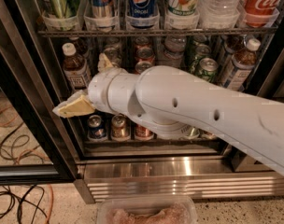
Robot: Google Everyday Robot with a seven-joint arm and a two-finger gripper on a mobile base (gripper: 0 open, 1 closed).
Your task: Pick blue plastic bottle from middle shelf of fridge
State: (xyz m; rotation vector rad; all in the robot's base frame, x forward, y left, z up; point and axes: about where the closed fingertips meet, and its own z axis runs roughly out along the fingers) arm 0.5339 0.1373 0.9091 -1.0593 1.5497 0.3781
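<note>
Several cans crowd blue plastic bottle; pincer just beside.

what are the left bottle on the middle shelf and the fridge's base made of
The blue plastic bottle looks like clear glossy plastic: dark drink shows through. The fridge base seems brushed steel, by its streaky sheen. The gripper, open, hangs by the bottle's lower half.

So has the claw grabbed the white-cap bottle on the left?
No, the claw is open at the fridge's left side, fingers spread wide by the blue plastic bottle, not shut on it.
</note>
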